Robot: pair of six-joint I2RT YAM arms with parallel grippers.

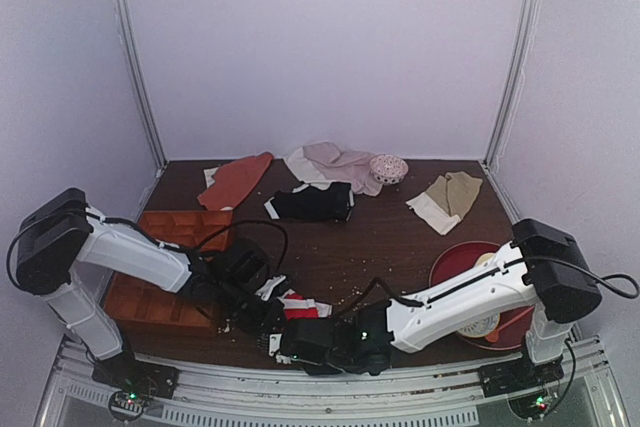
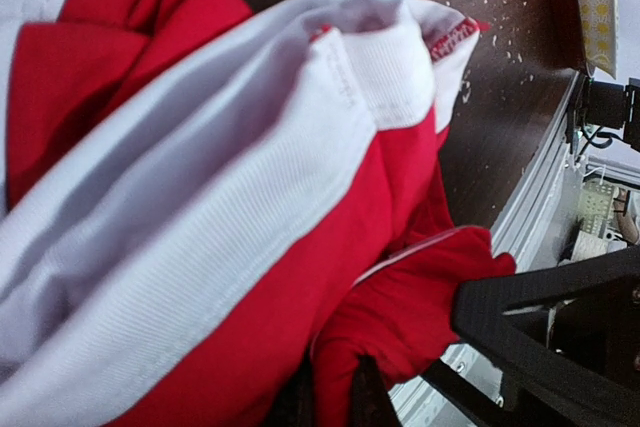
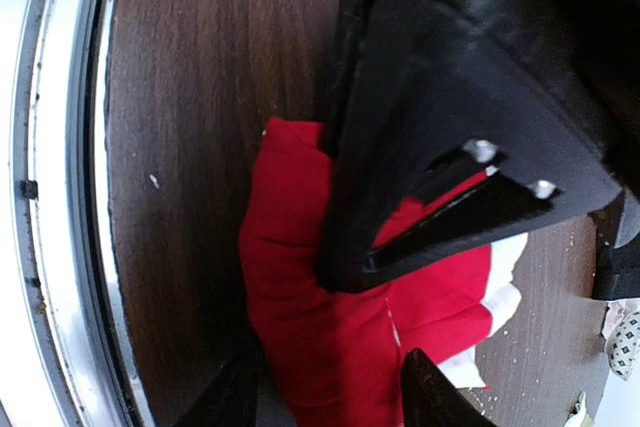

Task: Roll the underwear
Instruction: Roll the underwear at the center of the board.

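Top external view: the underwear [image 1: 300, 305], bright red with white bands, lies bunched at the near edge of the table [image 1: 400, 237], between my two claws. My left claw [image 2: 335, 402] pinches a red fold. My right claw [image 3: 325, 392] stands spread over the red cloth. From the right wrist, the left claw's black body hides much of the garment. Black briefs [image 1: 312, 203] lie well behind.

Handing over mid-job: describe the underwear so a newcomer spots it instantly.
On the table, look at the middle of the near edge. The underwear lies bunched there. It alone is red and white; the black briefs lie farther back.
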